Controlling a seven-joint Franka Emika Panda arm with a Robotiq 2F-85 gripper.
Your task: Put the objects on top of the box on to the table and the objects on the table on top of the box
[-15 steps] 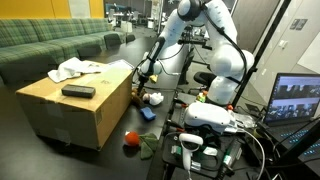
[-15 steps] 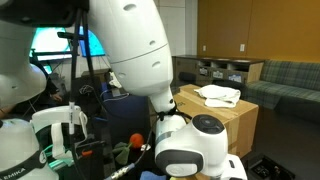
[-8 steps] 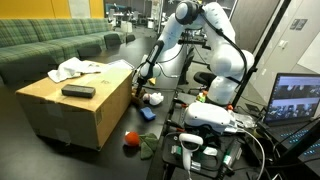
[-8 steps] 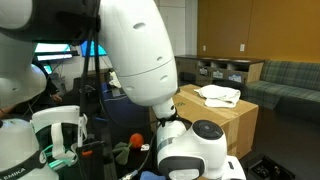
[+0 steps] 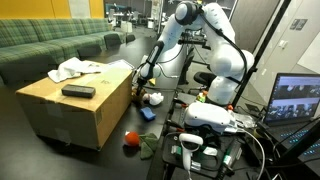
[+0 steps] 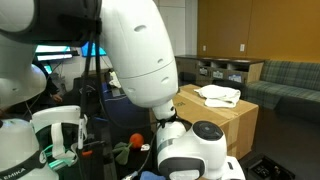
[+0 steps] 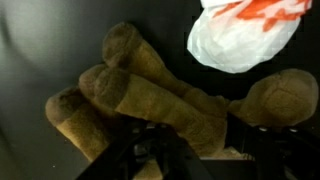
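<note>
1. Nearest, in the wrist view, the gripper hangs low over a brown plush toy lying on the dark table. Its dark fingers frame the toy's body at 6 o'clock of the picture, but I cannot tell whether they stand apart or are already pressing on the toy.
2. A white bag with red print lies at 1 o'clock from the toy, just beside it.
3. In an exterior view, a red ball sits on the table with a green cloth at its 3 o'clock, and a blue thing lies farther back.
4. The gripper is down at 3 o'clock of the box, close to its side wall.
5. On the box top lie a black flat thing and, at its 12 o'clock, a white cloth with a flat white sheet beside it. The cloth and box also show behind the arm in an exterior view.
6. Progress, as I judge it: early. Nothing from the box top is on the table, and nothing from the table is on the box. The toy looks like the first pick.
7. Count: one box; three things on top of it; six on the table: one toy, one bag, one ball, one green cloth, one blue thing and one small yellow thing.
</note>
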